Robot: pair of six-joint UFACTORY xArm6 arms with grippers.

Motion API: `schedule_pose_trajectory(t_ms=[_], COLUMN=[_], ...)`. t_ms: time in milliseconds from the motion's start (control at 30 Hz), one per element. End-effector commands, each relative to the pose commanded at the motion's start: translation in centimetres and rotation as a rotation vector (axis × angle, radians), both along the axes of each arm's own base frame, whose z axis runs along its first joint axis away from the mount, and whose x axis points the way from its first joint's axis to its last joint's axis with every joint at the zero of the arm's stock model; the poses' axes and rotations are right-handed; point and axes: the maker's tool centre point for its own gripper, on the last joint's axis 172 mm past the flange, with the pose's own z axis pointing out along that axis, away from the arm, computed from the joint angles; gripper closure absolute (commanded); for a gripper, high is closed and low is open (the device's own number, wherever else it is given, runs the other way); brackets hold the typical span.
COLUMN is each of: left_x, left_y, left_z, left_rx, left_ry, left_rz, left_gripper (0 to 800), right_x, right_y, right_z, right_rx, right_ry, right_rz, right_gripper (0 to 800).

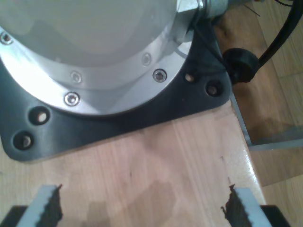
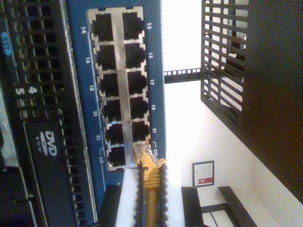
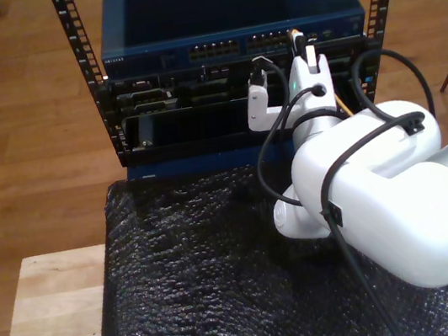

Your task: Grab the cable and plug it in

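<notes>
My second gripper [image 2: 150,189] clamps the cable [image 2: 151,198], plug [image 2: 142,156] at the switch [image 2: 80,56] bottom-row port – slight tilt jams it, I'd say (my first gripper [image 1: 142,205] wide, over bare wood).

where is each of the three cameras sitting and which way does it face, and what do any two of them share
First wrist view: rides my first gripper, facing down at a wooden table and an arm's metal base; its open fingertips show.
Second wrist view: rides my second gripper, facing the blue switch ports; its fingers clamp the cable.
Exterior view: off the arms, high behind the second arm, looking down at the rack.
Shared: the second wrist and exterior views both show the switch, cable and second gripper.
</notes>
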Motion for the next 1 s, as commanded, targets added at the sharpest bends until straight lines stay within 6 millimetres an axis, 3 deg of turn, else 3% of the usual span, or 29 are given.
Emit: schedule_pose_trajectory(t_ms=[867,1000], left_x=[0.02,0.01], left_y=[0.08,0.04], left_z=[0.03,0.01], left_rx=[0.001,0.000], left_ry=[0.000,0.000], left_rz=[0.000,0.000], left_gripper=[0,0], right_x=[0.93,0.94], right_y=[0.59,0.53], right_z=[-0.40,-0.50], right_rx=[0.002,-0.002], right_ry=[0.001,0.004], right_rz=[0.015,0.017], right_gripper=[800,711])
